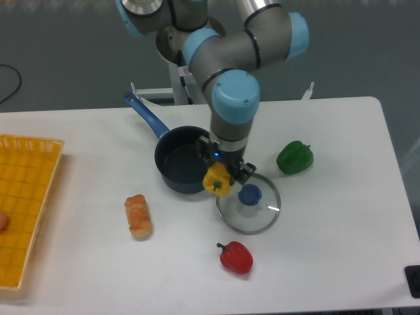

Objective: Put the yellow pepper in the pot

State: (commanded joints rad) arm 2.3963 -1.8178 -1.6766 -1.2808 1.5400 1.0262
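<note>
The yellow pepper (216,180) hangs above the table, held in my gripper (219,176), which is shut on it. It sits just off the right front rim of the pot (180,164), a dark round saucepan with a long blue handle (146,115) pointing back left. The pot's inside looks empty. My arm comes down from above and hides part of the pot's right rim.
A glass lid with a blue knob (249,203) lies just right of the gripper. A green pepper (294,157) sits further right, a red pepper (235,257) in front, a bread roll (138,215) to the left, and a yellow basket (26,203) at the left edge.
</note>
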